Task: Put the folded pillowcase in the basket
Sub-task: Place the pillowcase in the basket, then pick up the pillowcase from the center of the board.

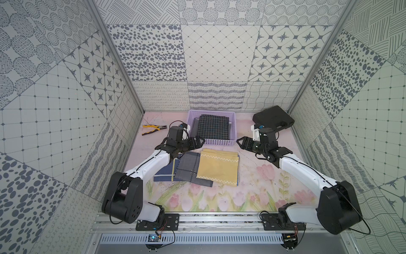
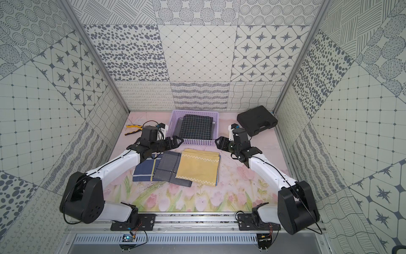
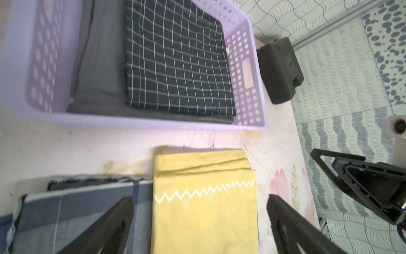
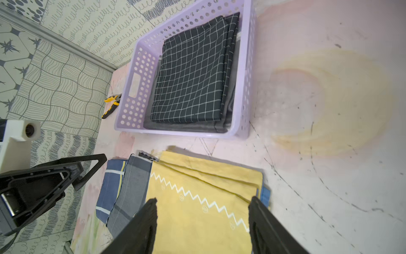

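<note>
1. Now both tools stand with jaws apart and hold nothing. The left tool [image 1: 201, 140] and the right tool [image 1: 240, 142] hover face to face at the near wall of the basket [image 1: 219, 142].
2. One dark checked pillowcase [image 1: 212, 127] lies flat inside the basket, on a grey cloth [image 3: 98, 66].
3. On the desk [image 1: 259, 184], a yellow pillowcase [image 1: 217, 167] tops a pile just on the robot's side of the basket.
4. If the yellow one goes next, it lies below both tools and toward the base. One far corner lies near each tool, so neither arm looks clearly nearer.
5. It looks nearly square, with no strong long axis. The carry would be short, straight away from the base.
</note>
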`<state>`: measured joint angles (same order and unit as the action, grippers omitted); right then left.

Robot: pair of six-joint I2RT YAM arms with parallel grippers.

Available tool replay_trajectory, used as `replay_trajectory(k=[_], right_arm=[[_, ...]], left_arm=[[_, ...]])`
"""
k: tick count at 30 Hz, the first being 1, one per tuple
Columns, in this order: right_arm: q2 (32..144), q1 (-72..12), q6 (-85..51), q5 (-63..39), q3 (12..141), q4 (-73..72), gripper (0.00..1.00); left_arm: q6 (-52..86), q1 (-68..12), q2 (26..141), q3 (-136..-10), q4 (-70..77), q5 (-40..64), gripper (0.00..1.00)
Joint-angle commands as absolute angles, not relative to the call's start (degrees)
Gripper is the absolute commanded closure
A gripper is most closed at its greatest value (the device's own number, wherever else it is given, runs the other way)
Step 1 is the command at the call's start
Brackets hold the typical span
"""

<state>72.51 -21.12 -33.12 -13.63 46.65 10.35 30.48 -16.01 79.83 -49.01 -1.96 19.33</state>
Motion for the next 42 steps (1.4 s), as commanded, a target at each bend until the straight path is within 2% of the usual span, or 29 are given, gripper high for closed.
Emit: replay_trajectory(k=[1,6,11,20,29,42], right_arm=[[66.61,-21.04,-31.20,-13.04,42.05,11.65,0.32],[60.11,-21.27,-33.33,-13.37,32.48,9.15,0.31],[60.45,-22.17,-37.49,-13.92,25.66,3.30,0.32],[68.77,-25.99,-37.69,-13.66,27.58,0.62,0.33],[76.69,-27.98,-39.32,-15.56,29.65,-2.67,0.40],[82.07,-29.62,-41.27,-13.98,30.65,-4.05,0.44]], left_arm=[[34.06,-18.79,71.32,-38.66,2.57,17.05,0.01],[36.19,-20.87,62.50,-27.79,4.66,14.28,0.00],[36.90,-21.65,59.98,-24.97,3.25,13.78,0.01],[37.42,-23.94,63.74,-24.29,7.09,12.19,0.00],[37.66,-24.69,67.23,-24.22,9.53,10.85,0.01],[37.79,-24.73,68.81,-23.75,10.95,10.63,0.01]])
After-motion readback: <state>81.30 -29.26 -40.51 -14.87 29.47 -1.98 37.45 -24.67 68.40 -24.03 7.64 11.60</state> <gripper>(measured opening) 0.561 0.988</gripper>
